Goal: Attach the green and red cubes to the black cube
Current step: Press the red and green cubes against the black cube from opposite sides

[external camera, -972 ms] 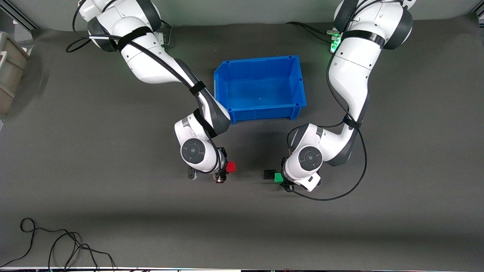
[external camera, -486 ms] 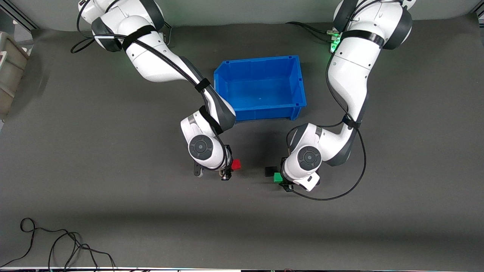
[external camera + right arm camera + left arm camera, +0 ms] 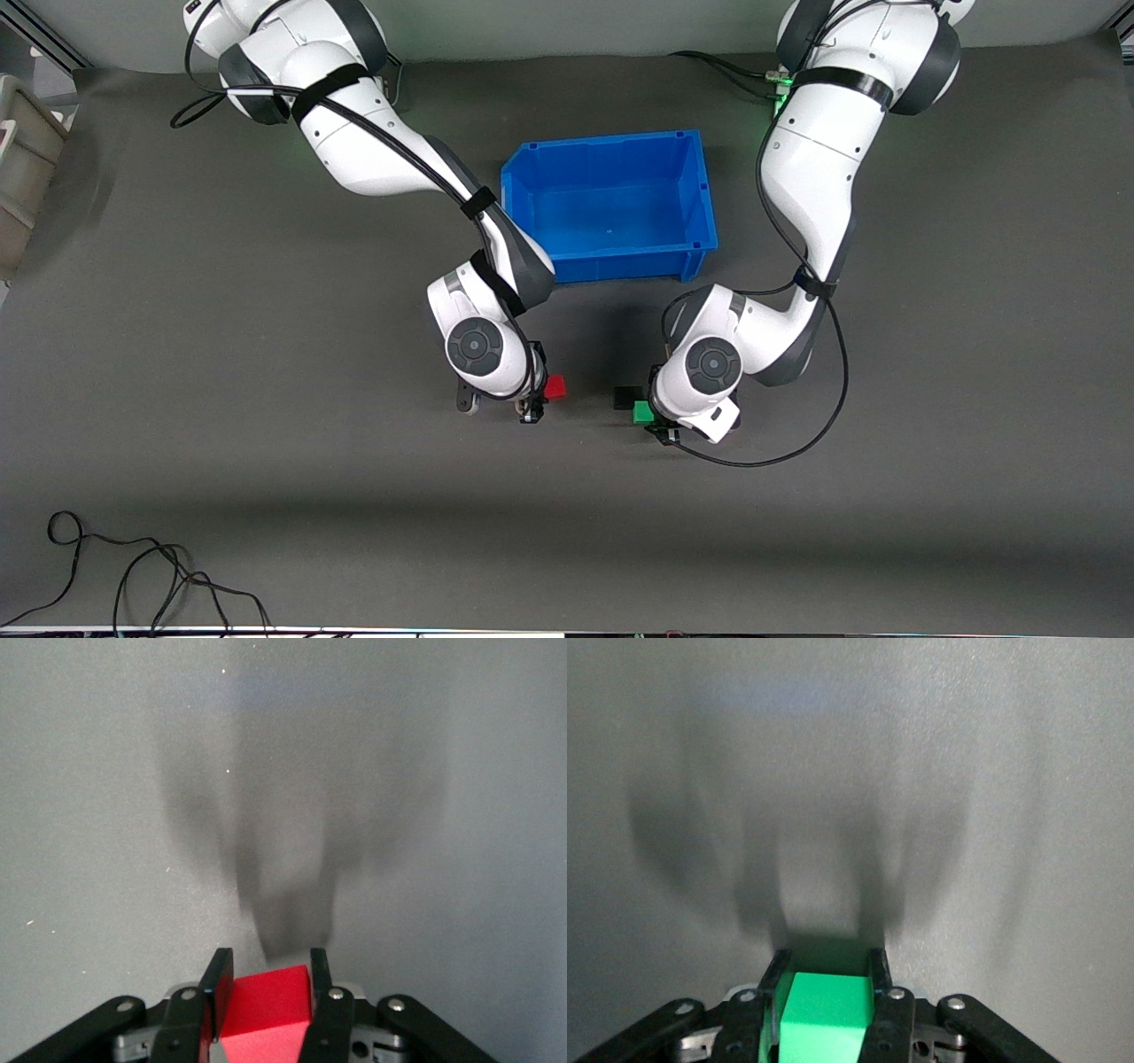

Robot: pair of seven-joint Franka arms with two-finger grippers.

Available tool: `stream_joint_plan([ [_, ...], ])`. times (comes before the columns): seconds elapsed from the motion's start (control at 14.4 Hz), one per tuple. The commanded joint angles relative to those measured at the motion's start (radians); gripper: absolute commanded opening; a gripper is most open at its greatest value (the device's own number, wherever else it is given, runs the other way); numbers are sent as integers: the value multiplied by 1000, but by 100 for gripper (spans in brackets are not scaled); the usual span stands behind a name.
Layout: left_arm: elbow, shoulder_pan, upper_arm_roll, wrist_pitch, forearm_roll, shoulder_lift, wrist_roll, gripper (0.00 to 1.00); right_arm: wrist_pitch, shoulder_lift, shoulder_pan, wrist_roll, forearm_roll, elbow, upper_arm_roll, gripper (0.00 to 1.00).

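Observation:
My right gripper (image 3: 537, 392) is shut on the red cube (image 3: 555, 387), which also shows between its fingers in the right wrist view (image 3: 266, 1001), over bare mat. My left gripper (image 3: 656, 420) is shut on the green cube (image 3: 643, 411), seen between its fingers in the left wrist view (image 3: 826, 1010). The black cube (image 3: 627, 398) sits against the green cube on the side facing the red cube and moves with it. A gap of bare mat lies between the red and black cubes. The black cube is not clear in the wrist views.
A blue bin (image 3: 602, 142) stands on the mat farther from the front camera than both grippers. A black cable (image 3: 133, 576) lies coiled near the front edge at the right arm's end. A grey box (image 3: 18, 159) sits at that end's edge.
My right gripper carried the red cube toward the black cube. My left gripper moved the green and black cubes a little toward the red cube. The gap has narrowed.

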Motion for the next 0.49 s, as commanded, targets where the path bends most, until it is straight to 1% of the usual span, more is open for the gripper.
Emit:
stream_joint_plan([
  [0.0,28,-25,11,-17,1,-6,-66,0,1,42,11,43,-18,71,-8,0],
  [0.21,45,-36,11,-14,-2,-5,-101,0,1,64,29,57,-19,92,-9,0],
  [0.42,49,-51,10,3,-4,4,-120,0,1,64,50,75,-19,92,-9,0],
])
